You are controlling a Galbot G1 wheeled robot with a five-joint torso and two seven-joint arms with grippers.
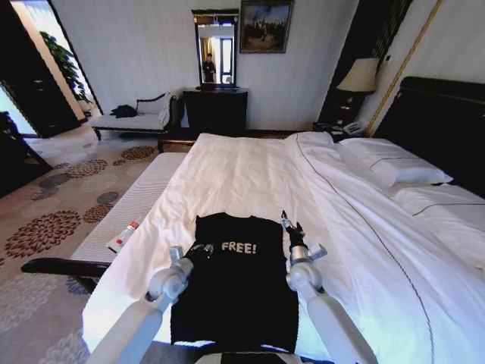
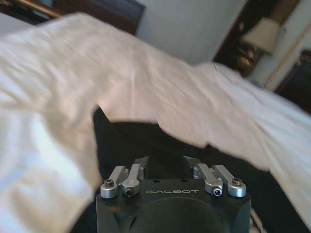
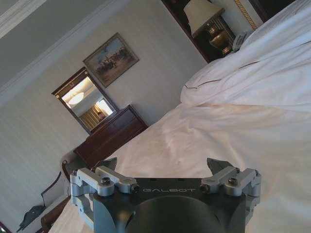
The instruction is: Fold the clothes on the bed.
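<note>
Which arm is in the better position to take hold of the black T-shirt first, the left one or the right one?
Probably left. The left gripper sits at the edge of the black T-shirt, fingers open over the dark fabric. The right gripper, also open, points above the white duvet, just off the shirt's edge.

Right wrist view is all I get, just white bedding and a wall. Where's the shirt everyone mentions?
Observer: The black T-shirt lies flat on the near end of the bed, between the two arms.
Operator: Is the gripper I'm looking over anywhere near it?
Observer: The right gripper sits at the shirt's far right corner, fingers open.
Operator: And the other one?
Observer: The left gripper is at the shirt's left edge, fingers open over the black fabric.
</note>
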